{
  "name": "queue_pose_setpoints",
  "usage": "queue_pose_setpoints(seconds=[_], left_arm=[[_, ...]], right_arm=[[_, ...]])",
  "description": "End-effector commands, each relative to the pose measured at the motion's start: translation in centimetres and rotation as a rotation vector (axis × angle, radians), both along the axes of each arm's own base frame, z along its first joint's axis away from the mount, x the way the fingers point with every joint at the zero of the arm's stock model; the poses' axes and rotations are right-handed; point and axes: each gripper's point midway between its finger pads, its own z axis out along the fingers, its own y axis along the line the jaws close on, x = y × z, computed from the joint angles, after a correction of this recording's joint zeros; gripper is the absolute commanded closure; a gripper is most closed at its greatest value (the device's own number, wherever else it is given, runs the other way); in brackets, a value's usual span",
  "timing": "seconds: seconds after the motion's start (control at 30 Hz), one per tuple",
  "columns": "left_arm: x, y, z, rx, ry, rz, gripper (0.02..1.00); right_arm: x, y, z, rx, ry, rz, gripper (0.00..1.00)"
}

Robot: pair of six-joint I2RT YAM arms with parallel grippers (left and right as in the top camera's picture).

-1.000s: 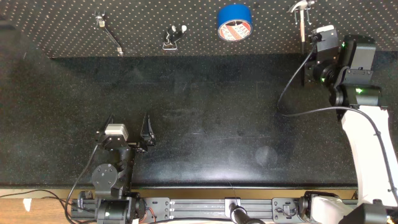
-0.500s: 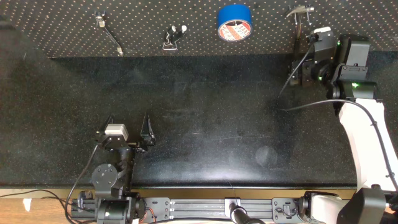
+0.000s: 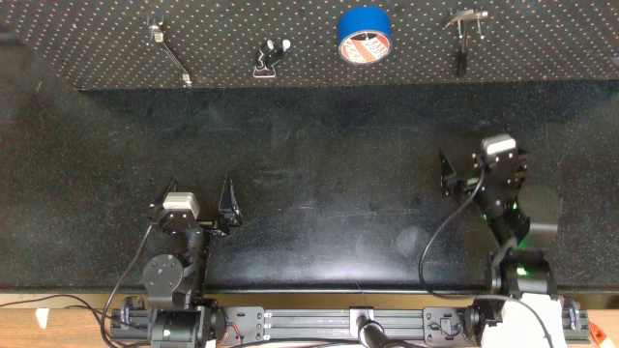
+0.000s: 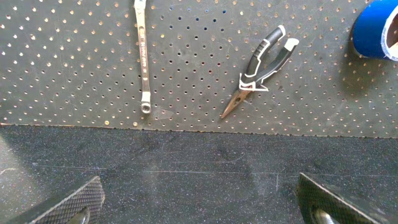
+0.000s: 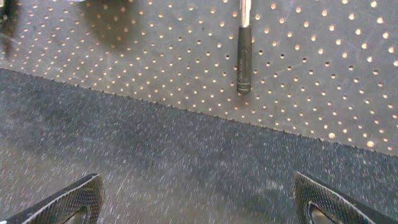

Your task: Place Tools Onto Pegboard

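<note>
Black worktop [image 3: 319, 193]: is lying bare between the arm bases and the board, so no tool is waiting on it for pickup.
Pegboard [image 3: 290, 39]: is running along the far edge of the worktop, and its hole grid is taking the hooks that carry each tool.
Right gripper [image 3: 481, 166]: is hanging above the right side of the worktop, well apart from the board. Its fingers are standing spread wide with nothing between them, and it is facing the hammer handle.
Left gripper [image 3: 200, 196]: is held raised near its own base, with its fingers likewise spread and empty. It is facing the wrench and pliers on the board.
Roll of blue tape [image 3: 365, 34]: is hanging flat against the board, right of centre. It is probably threaded over a peg through its core.
Hammer [image 3: 462, 43]: is hanging at the right end of the board with its head up and handle straight down. The head appears to be bearing on the pegs, so its weight is keeping the handle vertical.
Combination wrench [image 4: 142, 56]: is hanging at the left end of the board with its ring end lowest.
Needle-nose pliers [image 4: 261, 68]: are hanging between the wrench and the tape, tilted, with the handles up and the nose down.
Task state: all four items are sitting on the board, so the placing is judged complete.
</note>
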Motion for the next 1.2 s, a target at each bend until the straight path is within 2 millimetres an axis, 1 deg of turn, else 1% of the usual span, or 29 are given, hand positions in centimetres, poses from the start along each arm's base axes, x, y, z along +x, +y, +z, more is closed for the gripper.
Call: queue_pose_setpoints(seconds=[0.03,0.07,0.17,0.23,0.3,0.33,0.4,0.5,0.63,0.77,0.9,1.2], left_arm=[[0.0,-0.1,-0.1,-0.016,0.001,-0.007,0.023],[0.0,-0.1,-0.1,-0.016,0.001,-0.006,0.023],[0.0,-0.1,-0.1,-0.016,0.001,-0.007,0.023],[0.0,-0.1,-0.1,-0.016,0.001,-0.007,0.023],[0.0,-0.1,-0.1,-0.016,0.001,-0.006,0.023],[0.0,-0.1,-0.1,-0.016,0.001,-0.007,0.023],[0.0,-0.1,-0.1,-0.016,0.001,-0.006,0.023],[0.0,-0.1,-0.1,-0.016,0.001,-0.006,0.023],[0.0,-0.1,-0.1,-0.016,0.001,-0.007,0.023],[0.0,-0.1,-0.1,-0.016,0.001,-0.007,0.023],[0.0,-0.1,-0.1,-0.016,0.001,-0.006,0.020],[0.0,-0.1,-0.1,-0.016,0.001,-0.007,0.020]], right_arm=[[-2.1,0.3,0.1,0.041,-0.093,-0.008,0.023],[-2.5,0.4,-0.2,0.039,-0.109,-0.008,0.025],[-3.1,0.4,-0.2,0.037,-0.143,-0.007,0.025],[-3.6,0.5,-0.1,0.081,-0.162,-0.017,0.025],[-3.5,-0.6,0.8,0.110,-0.191,-0.088,0.025],[-3.6,-2.1,0.9,0.132,-0.194,-0.184,0.025],[-3.9,-2.3,0.8,0.126,-0.194,-0.206,0.025],[-4.7,-1.5,0.9,0.129,-0.199,-0.180,0.027],[-5.4,-0.9,0.6,0.130,-0.192,-0.158,0.025],[-5.6,0.0,0.8,0.131,-0.203,-0.118,0.025],[-5.6,0.0,0.8,0.087,-0.211,-0.112,0.025],[-5.6,0.0,0.9,0.087,-0.213,-0.112,0.025]])
